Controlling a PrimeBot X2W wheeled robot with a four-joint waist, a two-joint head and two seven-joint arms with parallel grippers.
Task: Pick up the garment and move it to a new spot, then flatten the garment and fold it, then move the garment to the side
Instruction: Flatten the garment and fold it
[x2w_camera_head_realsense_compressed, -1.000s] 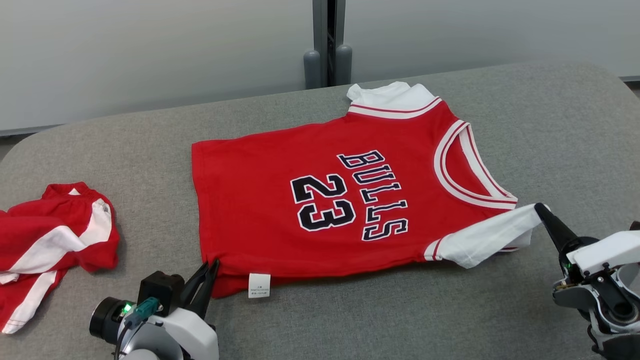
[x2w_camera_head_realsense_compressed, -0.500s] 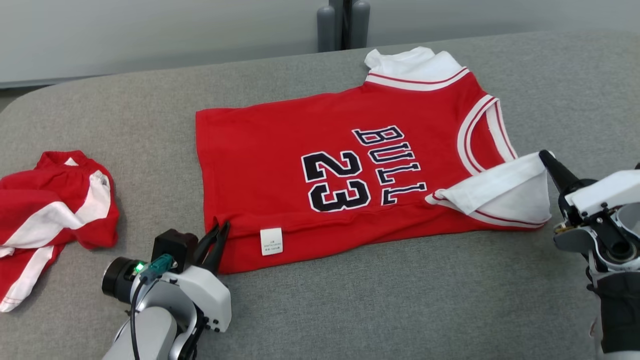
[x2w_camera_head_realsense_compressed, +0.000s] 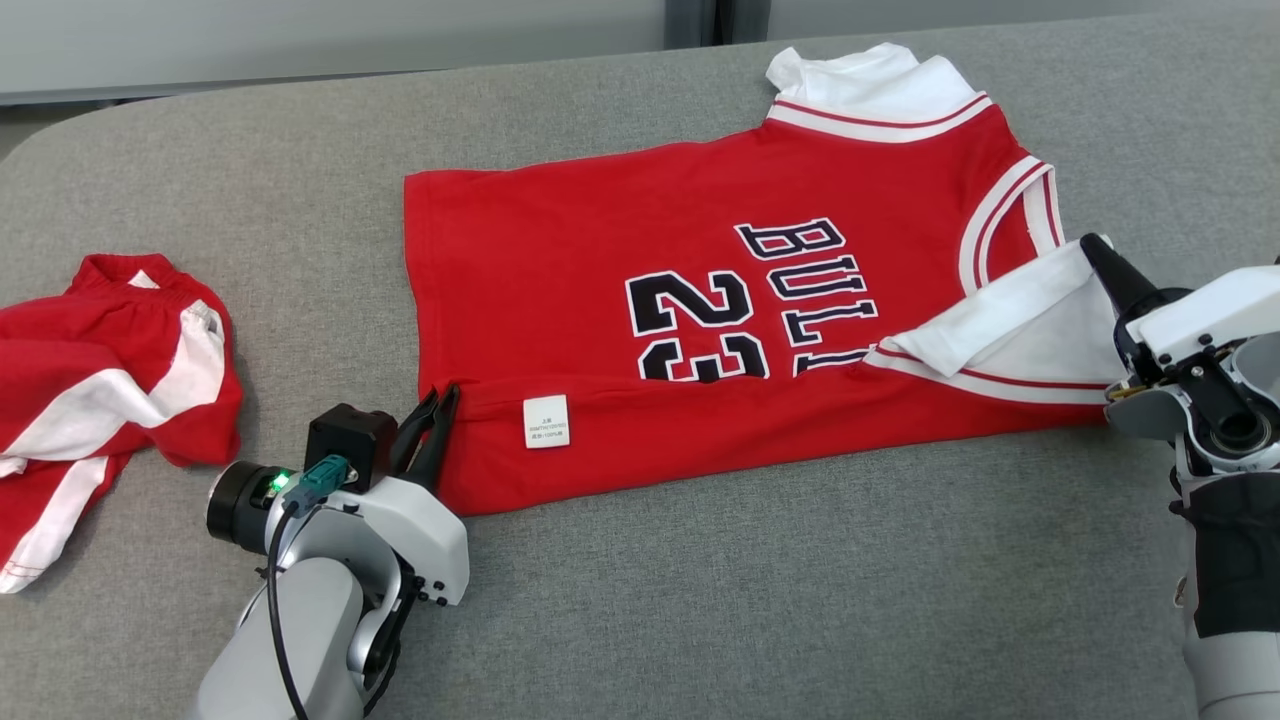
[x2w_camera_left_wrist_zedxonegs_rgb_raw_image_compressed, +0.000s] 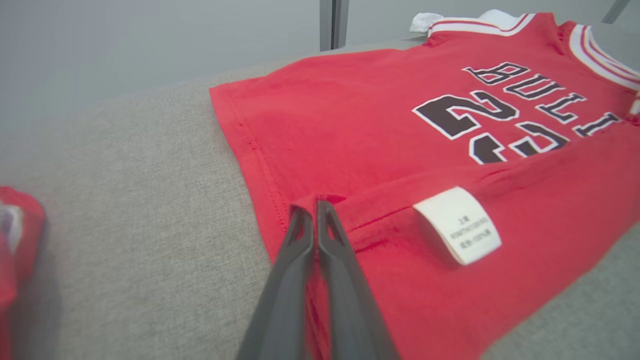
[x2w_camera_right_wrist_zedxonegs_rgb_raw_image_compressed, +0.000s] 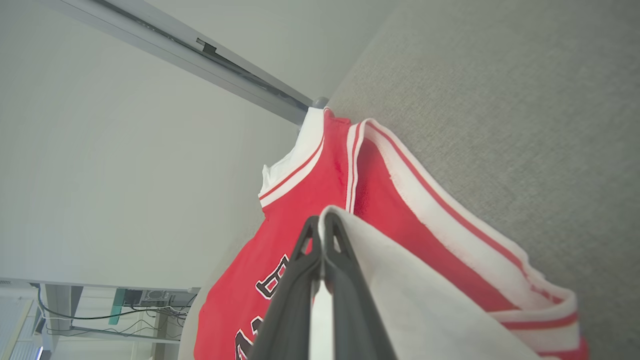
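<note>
Here we have the left gripper (x2w_camera_head_realsense_compressed: 442, 398) clamped on the jersey (x2w_camera_head_realsense_compressed: 560, 260) hem at its tips, the right gripper (x2w_camera_head_realsense_compressed: 1097, 248) likewise on the sleeve (x2w_camera_head_realsense_compressed: 1010, 320), presumably to fold evenly.

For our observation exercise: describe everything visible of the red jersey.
The red jersey, soft knit by its look, has white sleeves, red-and-white trim and black "BULL" and "23" print. It lies spread on the grey table, near edge folded over, baring a white label and covering part of the print. The left gripper pinches its hem corner, fingers shut; the right gripper pinches the near sleeve, raised.
</note>
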